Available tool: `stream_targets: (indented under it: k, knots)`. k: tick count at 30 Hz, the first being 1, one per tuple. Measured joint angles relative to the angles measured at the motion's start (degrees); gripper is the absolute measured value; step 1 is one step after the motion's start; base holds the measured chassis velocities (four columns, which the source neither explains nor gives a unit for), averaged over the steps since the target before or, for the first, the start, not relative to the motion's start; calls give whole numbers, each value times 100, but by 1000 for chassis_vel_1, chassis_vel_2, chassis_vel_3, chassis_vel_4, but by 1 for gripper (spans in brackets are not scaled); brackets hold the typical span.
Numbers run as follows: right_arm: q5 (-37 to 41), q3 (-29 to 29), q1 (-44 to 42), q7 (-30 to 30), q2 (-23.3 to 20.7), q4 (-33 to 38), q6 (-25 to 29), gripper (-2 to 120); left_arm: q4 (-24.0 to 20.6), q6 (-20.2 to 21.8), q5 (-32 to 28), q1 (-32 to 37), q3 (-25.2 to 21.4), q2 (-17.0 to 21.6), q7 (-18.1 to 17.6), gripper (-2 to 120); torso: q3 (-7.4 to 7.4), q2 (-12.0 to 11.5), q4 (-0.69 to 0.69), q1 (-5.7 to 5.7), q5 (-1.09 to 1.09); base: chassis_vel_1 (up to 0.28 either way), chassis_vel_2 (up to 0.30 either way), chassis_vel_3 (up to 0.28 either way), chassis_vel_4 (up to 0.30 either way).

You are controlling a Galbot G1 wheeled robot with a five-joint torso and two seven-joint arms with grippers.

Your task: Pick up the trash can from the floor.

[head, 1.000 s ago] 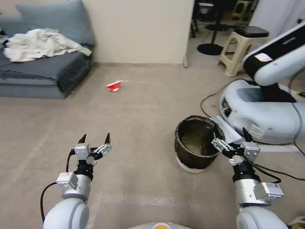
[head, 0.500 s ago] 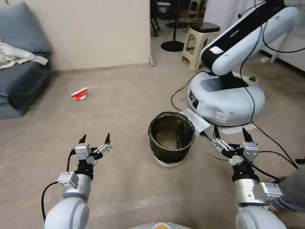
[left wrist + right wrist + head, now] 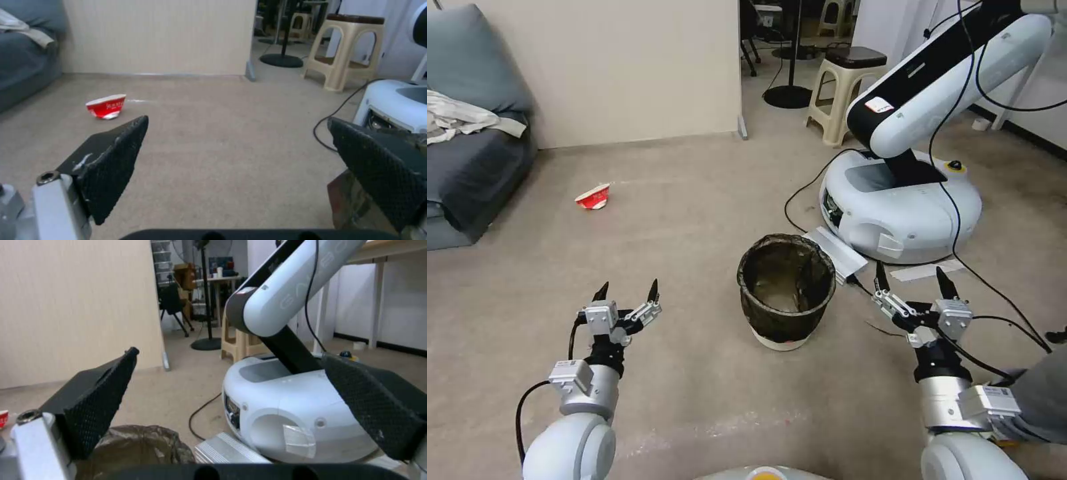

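Two grippers hang low before the robot, neither touching anything. The left gripper has its fingers spread wide over bare floor, and the right gripper is likewise spread and empty. Between them, a little nearer the right one, the trash can stands upright on the floor, its dark bag folded over the rim and its white base showing at the bottom. In the right wrist view the bag's crumpled edge sits low beside one finger, outside the jaws.

By my reading, the approach is the step in hand; the grasp has not begun. A next move would call for bringing a gripper to the can's rim, one finger inside and one outside the wall, before closing. A black cable and a flat silver-grey block lie just behind the can, near another robot's white base, so any reach wants to stay on the near side. A crushed red-and-white paper cup lies well apart.
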Motion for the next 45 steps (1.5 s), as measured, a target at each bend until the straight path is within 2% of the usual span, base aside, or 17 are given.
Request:
stream_targets:
  k: [11, 24, 28, 37, 39, 41, 42, 45]
  knots:
    - [18, 1, -18, 22, 5, 4, 18, 100, 13, -28, -5, 26, 26, -6, 14, 100, 0, 0, 0, 0, 0, -43, 40, 35, -44]
    - [28, -20, -13, -6, 18, 17, 72, 100, 32, -48, -11, 13, 34, 4, 20, 100, 1, 0, 0, 1, 0, -164, 173, 171, -168]
    - [30, -15, -16, -75, 17, -24, 173, 100, 38, -64, -14, -1, 46, 24, 172, 100, 0, 0, 0, 1, 0, -33, 29, 31, -24]
    - [27, -38, -54, -77, 18, -42, 202, 100, 52, 22, -450, -183, 400, 383, 245, 100, 0, 0, 0, 0, 0, 0, 0, 0, 0]
    - [26, -34, -76, -74, 19, -44, 202, 100, 52, 176, -673, -297, 601, 580, 275, 100, 0, 0, 0, 1, 0, 0, 0, 0, 0]
    - [27, -6, -104, -46, 17, -41, 202, 100, 36, 630, -1057, -518, 914, 873, 300, 100, 0, 0, 0, 0, 0, 0, 0, 0, 0]
    - [27, -6, -104, -46, 17, -41, 202, 100, 36, 630, -1057, -518, 914, 873, 300, 100, 0, 0, 0, 0, 0, 0, 0, 0, 0]
    - [31, 23, -128, -19, -3, 2, 202, 100, -24, 1280, -1447, -768, 1168, 1071, 126, 100, 0, 0, -1, 0, 0, 0, 0, 0, 0]
